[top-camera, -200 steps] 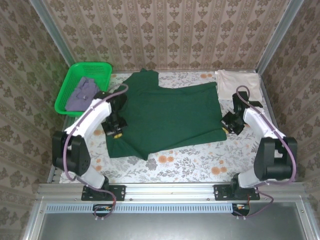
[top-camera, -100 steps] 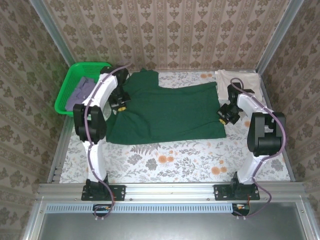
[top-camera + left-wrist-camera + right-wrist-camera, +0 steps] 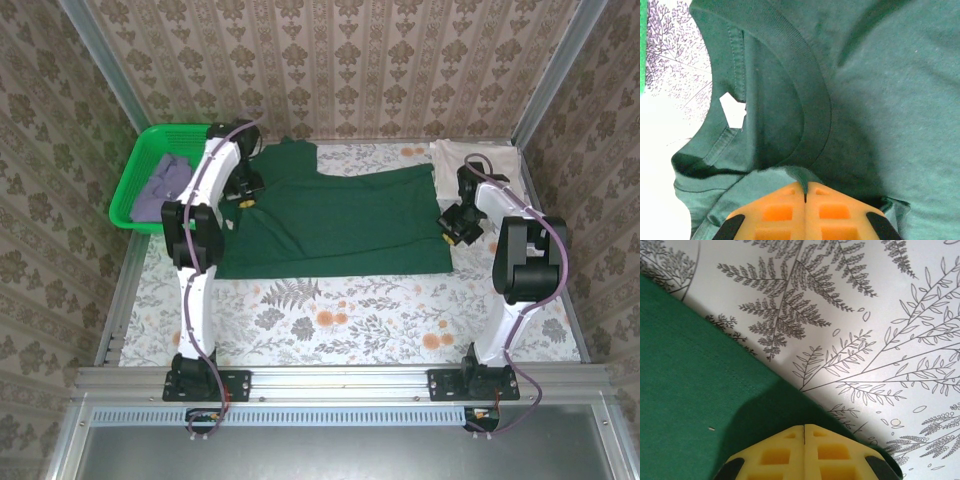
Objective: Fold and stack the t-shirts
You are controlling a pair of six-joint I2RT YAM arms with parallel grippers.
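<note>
Step in hand, as judged: the first folds of the dark green t-shirt, which lies spread across the middle of the bench as a wide band, its near edge straight; stacking not yet begun.

Left pincer: at the shirt's left end; the left wrist view shows it with pads pressed together on a bunched fold of green cloth just below the ribbed collar; a white label shows inside the neck.

Right pincer: at the shirt's right edge; the right wrist view shows it with pads closed, green cloth to their left and the white table top to their right; judged to be pinching that edge.

Other garments: cream-white t-shirt flat at the far right corner, just beyond the right arm; greyish-lavender t-shirt crumpled in the basket at far left.

Next move, as judged: both grips must carry their ends together and level, so the cloth folds over itself without skewing; release only once the layer lies flat; the bunching at the collar may need smoothing.
</note>
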